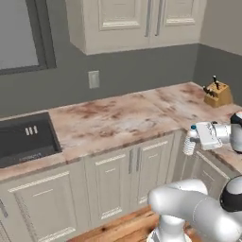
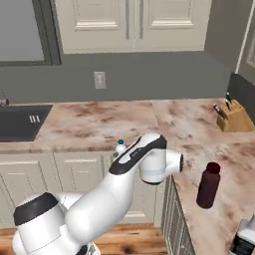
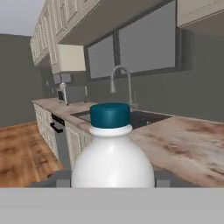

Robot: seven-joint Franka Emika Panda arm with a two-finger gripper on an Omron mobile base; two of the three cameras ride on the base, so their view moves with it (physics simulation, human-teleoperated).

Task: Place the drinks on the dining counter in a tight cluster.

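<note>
My gripper (image 1: 194, 137) is shut on the white ribbed bottle (image 1: 189, 147) with a blue cap. It holds the bottle upright in the air, just off the counter's inner corner. In the hand view the bottle (image 3: 111, 157) stands close up between the fingers, whose tips are mostly hidden behind it. Its cap (image 2: 120, 143) peeks over my forearm in the right base view. The dark maroon bottle (image 2: 208, 185) stands upright on the dining counter (image 2: 224, 149), the marbled wing at the right. A white and dark object (image 2: 244, 238), cut by the frame corner, sits nearer on that wing.
A knife block (image 1: 218, 93) stands at the back right corner of the marbled counter. A dark sink (image 1: 23, 138) is set into the wall counter at the left, with a tap (image 3: 120, 81) above it. Cream cabinets hang overhead. The floor is wood.
</note>
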